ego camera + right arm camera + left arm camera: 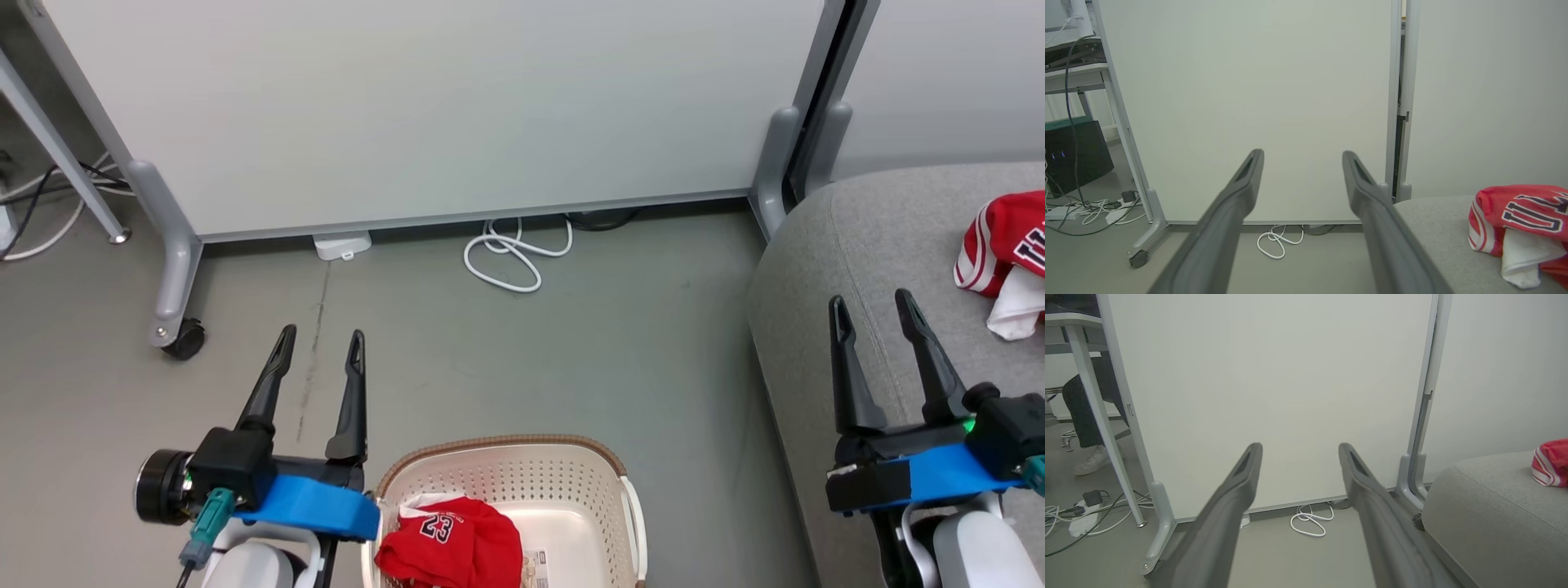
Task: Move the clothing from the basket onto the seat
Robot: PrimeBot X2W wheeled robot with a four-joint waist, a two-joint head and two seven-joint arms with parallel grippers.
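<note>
A red garment marked "23" (449, 543) lies crumpled in the cream perforated basket (588, 482) at the bottom centre of the head view. The other red garment with block letters (1008, 241) rests on the grey sofa seat (857, 245) at the right; it shows also in the right wrist view (1523, 220) and at the edge of the left wrist view (1551, 462). My left gripper (321, 336) hangs open over the floor, left of the basket. My right gripper (873, 302) stands open above the seat's edge, left of the lettered garment. Both hold nothing.
A white partition panel (424, 106) on castor feet (184, 336) stands ahead. A coiled white cable (510, 257) lies on the floor at its base. More cables and a desk leg (1094, 412) are at the left, with a person's leg and shoe (1090, 459) behind.
</note>
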